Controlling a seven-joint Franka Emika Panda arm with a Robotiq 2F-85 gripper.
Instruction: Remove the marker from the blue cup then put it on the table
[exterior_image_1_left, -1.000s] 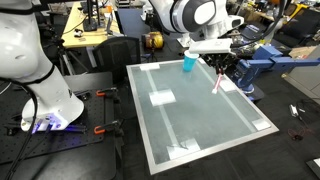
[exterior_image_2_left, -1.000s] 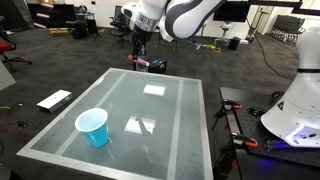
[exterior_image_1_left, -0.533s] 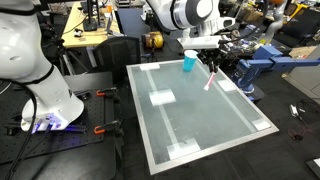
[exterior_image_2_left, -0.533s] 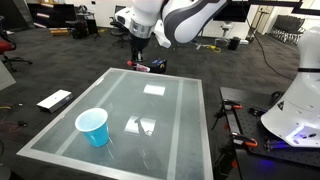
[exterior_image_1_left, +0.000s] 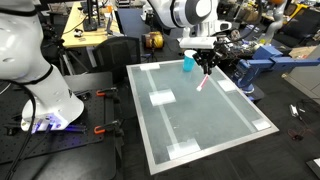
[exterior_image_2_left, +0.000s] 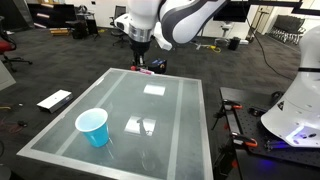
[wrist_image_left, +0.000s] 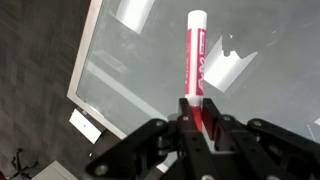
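The claw (wrist_image_left: 198, 116) is clenched on the marker (wrist_image_left: 195, 62), a slim, round pink-red stick with a white cap end pointing away from the black fingers (wrist_image_left: 217, 128). White print runs along its barrel, too small to read. In an exterior view the marker (exterior_image_1_left: 203, 82) hangs tilted under the claw (exterior_image_1_left: 206, 68), over the surface (exterior_image_1_left: 222, 125) and just beside the blue cup (exterior_image_1_left: 189, 64), outside it. The surface is a glossy, pale grey-green rectangle with a white frame and white light reflections (exterior_image_1_left: 160, 98). The tapered cyan plastic cup (exterior_image_2_left: 93, 127) stands upright near one corner, its lighter rim open upward and its inner wall blue.
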